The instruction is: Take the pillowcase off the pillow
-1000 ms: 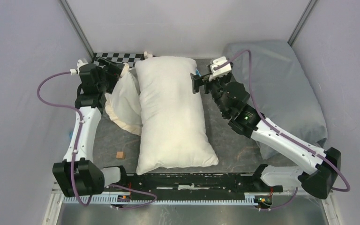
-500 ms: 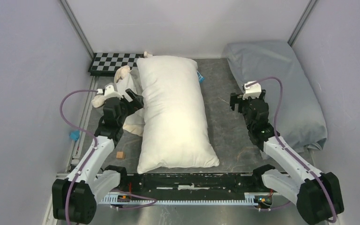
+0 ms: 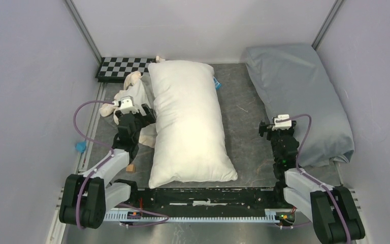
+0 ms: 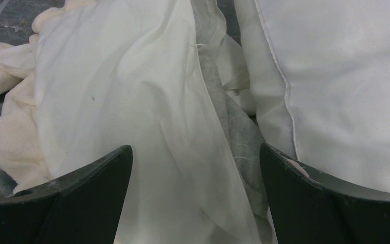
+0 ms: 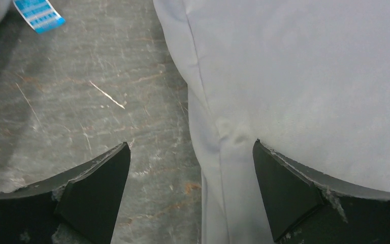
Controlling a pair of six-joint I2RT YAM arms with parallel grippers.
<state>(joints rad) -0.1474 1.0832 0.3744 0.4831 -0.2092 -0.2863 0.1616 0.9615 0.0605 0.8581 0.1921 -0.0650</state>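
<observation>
The cream cloth pillowcase (image 3: 136,87) with its fluffy frill lay all crumpled on the table, right against the left side of the big, plump white pillow (image 3: 188,122). It was off the pillow. From the left wrist camera I could see thin cream cloth, a bit of its grey inside, and the pillow's neat seam just beside it. The left gripper (image 4: 195,157) hung low over the crumpled cloth with its two black fingers wide apart, holding nothing. The white pillow lay long-ways down the middle of the scratched grey table (image 3: 244,127). The right gripper (image 5: 190,147) was on the other side, well away from the white pillow. Its fingers were spread apart and empty too, over the near edge of a soft pale blue-grey pillow (image 3: 299,86). A little blue tag (image 5: 39,14) lay flat on the table. A black-and-white checked board (image 3: 122,65) sat in the far left corner, and a tiny wooden block (image 3: 130,167) sat near the left arm.
</observation>
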